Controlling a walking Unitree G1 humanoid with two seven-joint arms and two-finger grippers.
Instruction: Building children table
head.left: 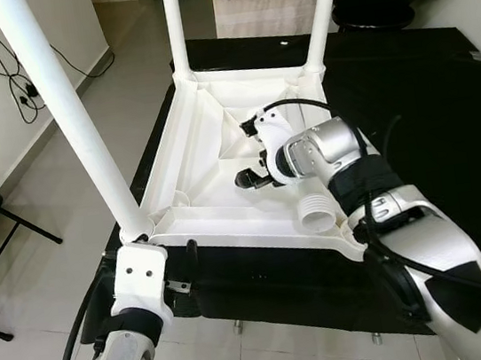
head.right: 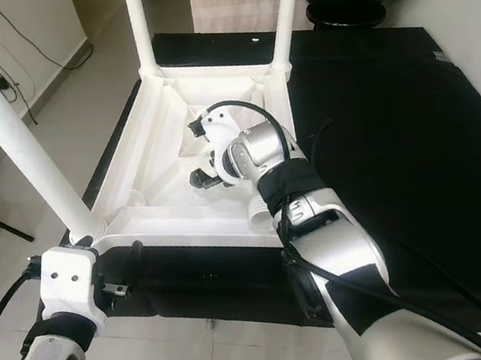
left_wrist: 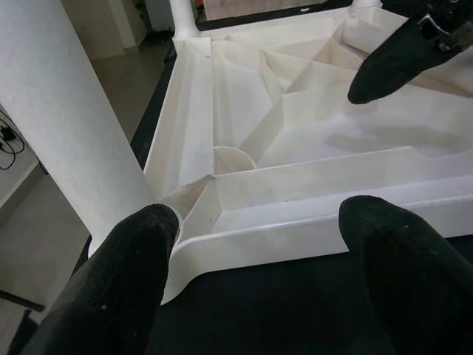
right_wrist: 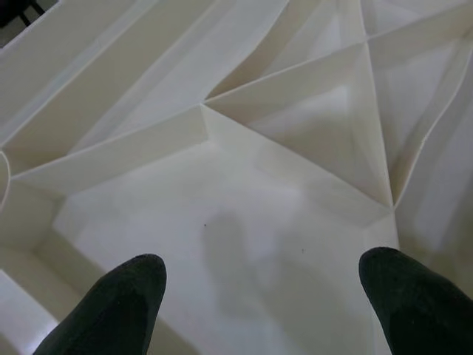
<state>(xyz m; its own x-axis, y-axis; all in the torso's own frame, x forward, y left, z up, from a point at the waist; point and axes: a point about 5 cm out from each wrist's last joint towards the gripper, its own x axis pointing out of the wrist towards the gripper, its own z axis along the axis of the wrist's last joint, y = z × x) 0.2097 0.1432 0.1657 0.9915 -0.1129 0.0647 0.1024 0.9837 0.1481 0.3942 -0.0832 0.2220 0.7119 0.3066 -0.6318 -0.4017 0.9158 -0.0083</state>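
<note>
Since three legs are already standing up out of the upside-down white table top (head.left: 186,165), what you care about is the one empty corner socket (head.left: 320,214), and that sits just beside your right gripper (head.left: 252,179), on the near side of it, toward the robot's body, right by the forearm. The gripper hangs over the ribbed underside with its black fingers spread and nothing between them; the wrist view has both fingertips (right_wrist: 122,290) well apart over bare plastic. So you're pointed into the middle of the tray while the socket is behind the wrist. My guess is the right arm is the nearer one for that corner.

Your left gripper (left_wrist: 259,251) is also released, fingers open, sitting at the near-left corner with the near-left leg (head.left: 65,111) just beside one finger and the table rim straight ahead. That leg's long axis runs up and away from the gripper, tilted toward the camera. The socket is well apart from it, across the near edge.

The fourth leg is lying in the tray, along its right side, so you'd have to pick that up first. The whole thing rests on a black surface (head.left: 428,109).

No brand, label or readable writing on the table or arms.
</note>
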